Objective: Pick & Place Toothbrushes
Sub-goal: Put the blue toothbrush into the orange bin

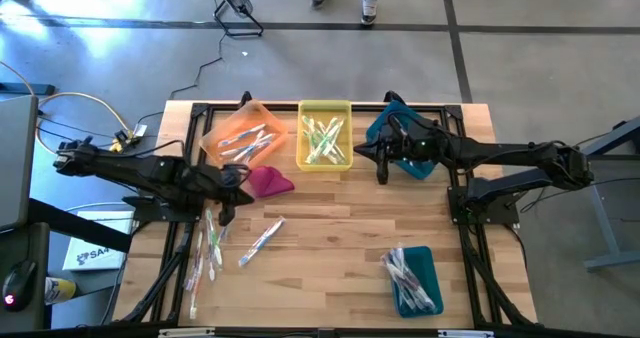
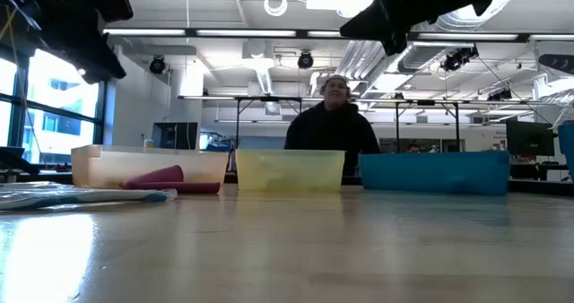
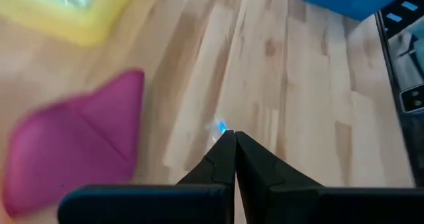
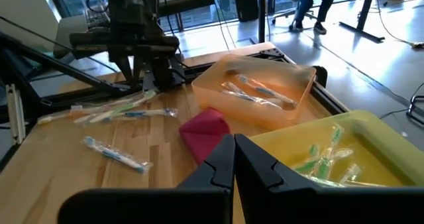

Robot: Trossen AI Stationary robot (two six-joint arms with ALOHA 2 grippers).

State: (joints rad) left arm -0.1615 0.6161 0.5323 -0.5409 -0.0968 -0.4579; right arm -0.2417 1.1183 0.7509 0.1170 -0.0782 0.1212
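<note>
**Both jaws closed, nothing held**

High: left gripper point(image 1: 226, 216) over loose toothbrushes point(image 1: 205, 250) on worktop point(image 1: 340, 228); right gripper point(image 1: 383, 173) beside yellow bin point(image 1: 324, 165).
Left wrist: jaws closed, pink cloth point(image 3: 79, 144) near.
Right wrist: jaws closed above yellow bin; more toothbrushes in orange bin point(image 4: 262, 111).

Closed right hand point(image 4: 234, 159), toothbrushes point(image 4: 116, 110), orange bin point(image 4: 265, 91)

The left gripper point(image 1: 226, 216) hung with jaws closed just beside the magenta cloth lump point(image 1: 270, 182); the right gripper point(image 1: 382, 174), jaws closed too, hovered well apart from it.
</note>
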